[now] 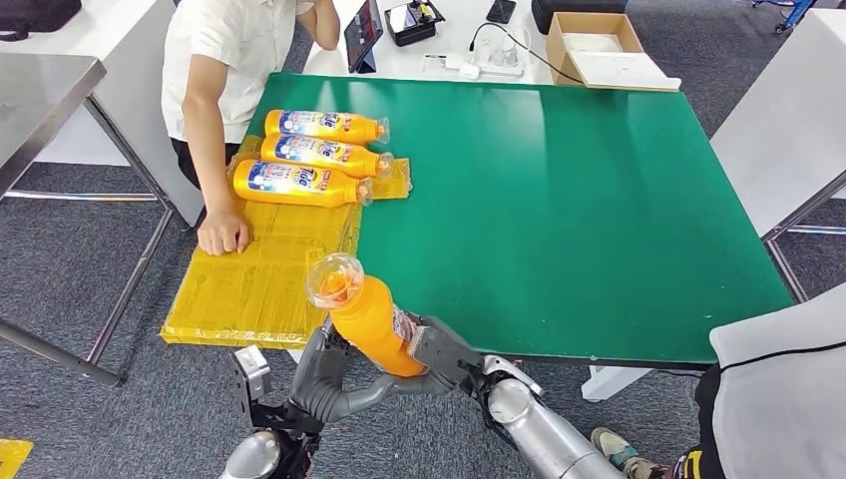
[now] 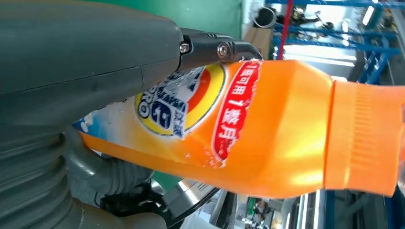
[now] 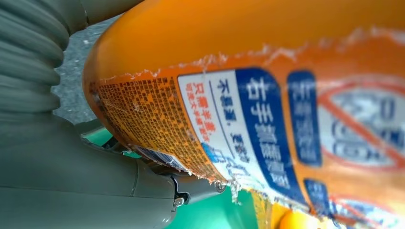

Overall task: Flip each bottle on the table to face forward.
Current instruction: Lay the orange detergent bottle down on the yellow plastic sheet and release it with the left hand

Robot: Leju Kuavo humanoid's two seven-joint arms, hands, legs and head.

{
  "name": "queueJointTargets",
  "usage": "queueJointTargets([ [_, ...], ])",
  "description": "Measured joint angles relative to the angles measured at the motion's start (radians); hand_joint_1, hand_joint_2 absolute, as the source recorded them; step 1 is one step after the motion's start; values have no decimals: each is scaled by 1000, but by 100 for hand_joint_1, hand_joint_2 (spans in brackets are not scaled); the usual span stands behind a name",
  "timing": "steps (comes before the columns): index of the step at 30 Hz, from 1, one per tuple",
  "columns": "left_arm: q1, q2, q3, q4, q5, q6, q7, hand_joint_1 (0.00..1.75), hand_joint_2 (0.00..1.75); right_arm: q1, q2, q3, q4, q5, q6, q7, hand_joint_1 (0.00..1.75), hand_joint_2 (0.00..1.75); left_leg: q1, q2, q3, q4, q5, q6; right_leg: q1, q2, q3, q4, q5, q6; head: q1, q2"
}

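Both hands — left (image 1: pixel 324 364) open, right (image 1: pixel 444 351) gripping — are at one bottle (image 1: pixel 369 319) above the green table's (image 1: pixel 599 220) near edge; three bottles (image 1: pixel 314 155) lie on yellow sheet (image 1: pixel 259 279) — grey carpet (image 1: pixel 60 259) around.

Both my arms come up from below, meeting just off the near edge of the surface. Left hand (image 1: pixel 321 371) is open beside the lower body of the orange bottle (image 1: pixel 374 324) on the left, thick grey thumb (image 2: pixel 90 47) laid across the printed label, darker fingers (image 2: pixel 210 47) reaching over beside it. Right hand (image 1: pixel 444 351) grips the same bottle from the right, palm against its back label. Right forearm (image 1: pixel 544 434), silver, angles in from the lower right. Left wrist bent inward. I hold the bottle raised, cap end tipped up and away from me.
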Motion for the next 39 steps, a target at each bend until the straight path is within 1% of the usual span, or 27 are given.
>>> queueJointTargets([
  [4,-3,-13,1,0,61,1,17,0,175,-6,1,28,10,-3,0,-2,175,175,0,0,0,0,0,0,0,0,0,0,0,0,0,0],
  [10,-13,-27,1,-4,166,-17,23,0,175,-5,4,53,15,-42,13,-54,175,175,0,0,0,0,0,0,0,0,0,0,0,0,0,0],
  [14,-19,-33,1,-6,203,-24,30,0,175,-4,4,57,9,-53,26,-71,175,175,0,0,0,0,0,0,0,0,0,0,0,0,0,0],
  [15,-20,-34,1,-6,208,-26,33,13,175,-4,4,58,8,-53,28,-76,175,175,0,0,0,0,0,0,0,0,0,0,0,0,0,0],
  [18,-26,-37,1,-6,225,-40,45,128,175,-3,3,64,2,-52,33,-106,175,175,0,0,0,0,0,0,0,0,0,0,0,0,0,0],
  [19,-28,-37,1,-6,231,-47,47,154,175,-3,2,65,1,-53,35,-115,175,175,0,0,0,0,0,0,0,0,0,0,0,0,0,0],
  [23,-38,-33,2,-4,253,-78,44,169,175,-5,1,65,-1,-54,36,-124,175,175,0,0,0,0,0,0,0,0,0,0,0,0,0,0],
  [26,-42,-30,2,-4,257,-85,43,175,175,-6,1,65,-2,-55,38,-126,175,175,0,0,0,0,0,0,0,0,0,0,0,0,0,0],
  [31,-45,-28,2,-4,218,-88,18,175,175,-13,1,67,-2,-59,63,-116,175,175,0,0,0,0,0,0,0,0,0,0,0,0,0,0],
  [35,-47,-26,0,-4,141,-73,-21,175,175,-33,1,81,-2,-65,79,-66,175,175,0,0,0,0,0,0,0,0,0,0,0,0,0,0],
  [39,-46,-17,0,-4,102,-64,-37,175,175,-52,-3,100,-2,-68,87,-17,173,175,0,0,0,0,0,0,0,0,0,0,0,0,0,0],
])
